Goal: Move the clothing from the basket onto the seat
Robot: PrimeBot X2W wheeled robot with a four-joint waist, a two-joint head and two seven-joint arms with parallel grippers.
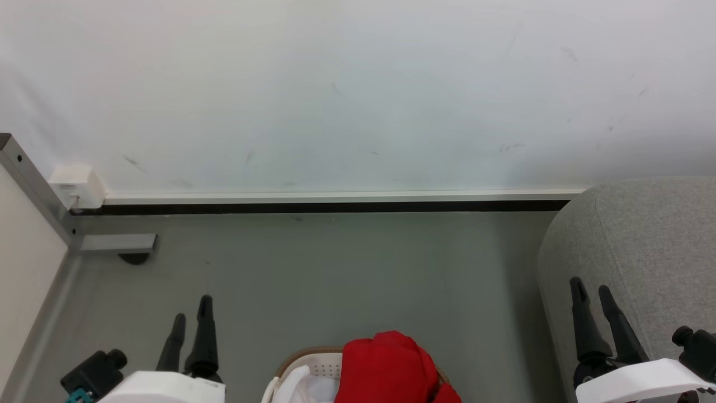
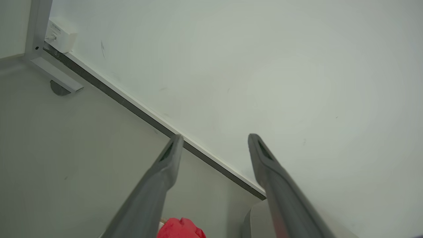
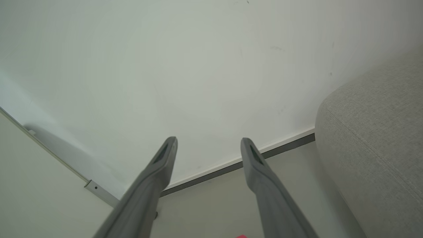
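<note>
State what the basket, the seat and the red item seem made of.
The basket: probably plastic, smooth white, small punched holes, brown rim. The seat: woven fabric upholstery, matte light grey, visible weave and seam. The red item: soft cloth, matte, rumpled folds; fibre unclear.
</note>
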